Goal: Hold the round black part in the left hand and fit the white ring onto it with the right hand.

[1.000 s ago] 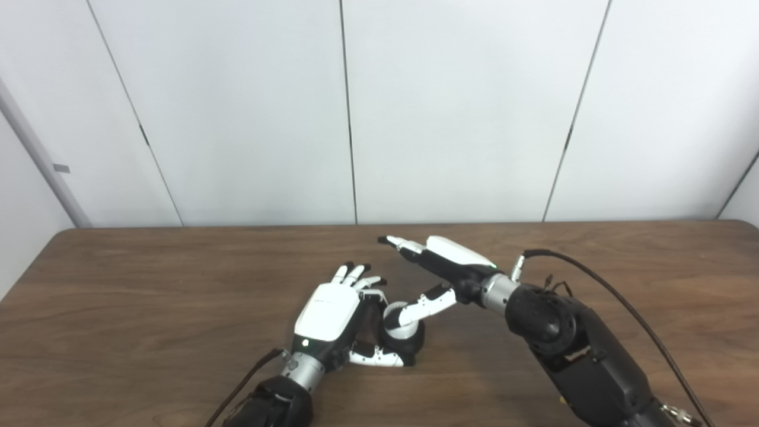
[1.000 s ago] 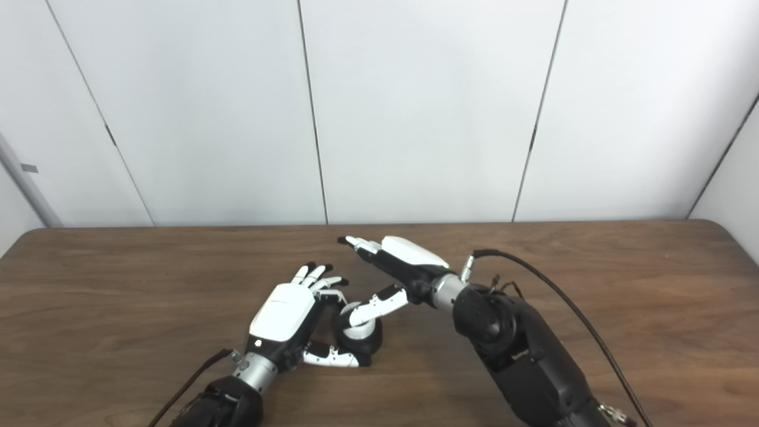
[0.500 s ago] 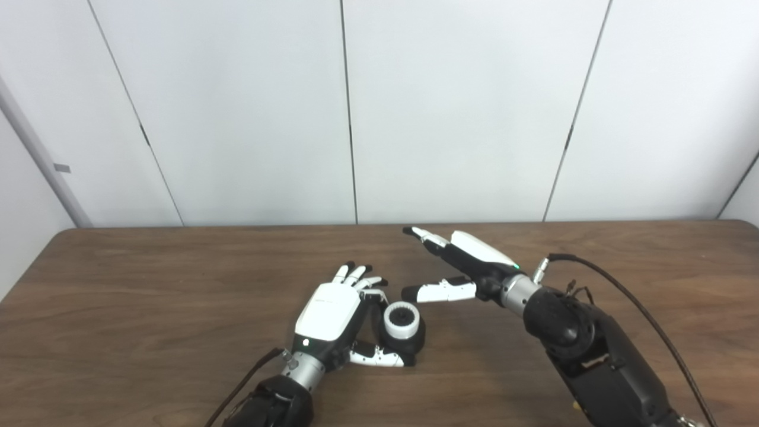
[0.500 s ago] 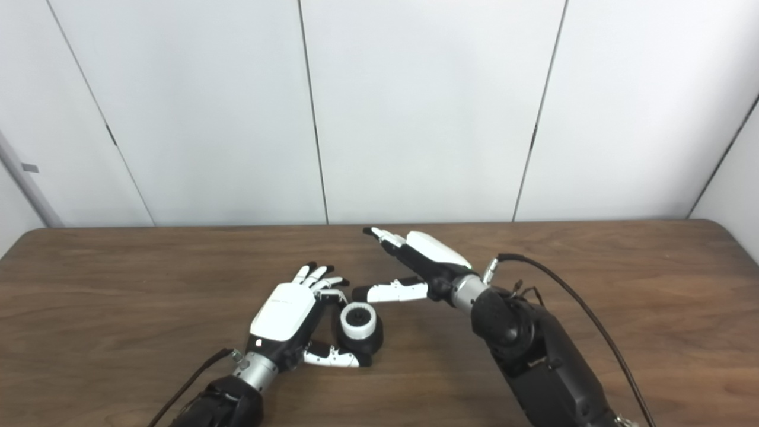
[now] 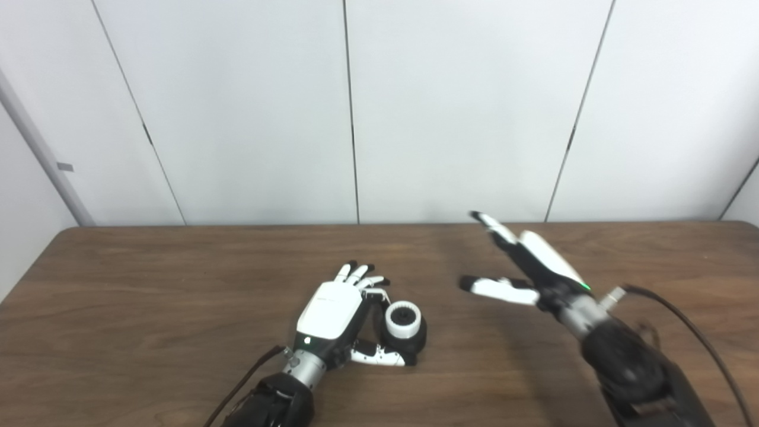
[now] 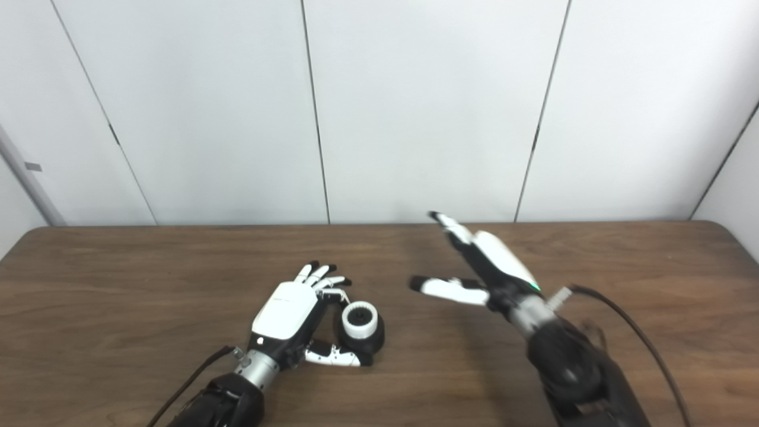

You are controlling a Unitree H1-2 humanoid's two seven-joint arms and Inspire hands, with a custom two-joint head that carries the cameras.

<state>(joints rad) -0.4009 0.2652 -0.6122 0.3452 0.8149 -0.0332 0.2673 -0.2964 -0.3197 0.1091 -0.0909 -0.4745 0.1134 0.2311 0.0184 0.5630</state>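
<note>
Resting on the table, the left hand keeps its thumb and fingers wrapped on the round black part, and the white ring now sits seated on top, just beyond the thumb tip. Farther out, the right hand has pulled well away to the right, fingers spread and empty. The fit looks complete.
</note>
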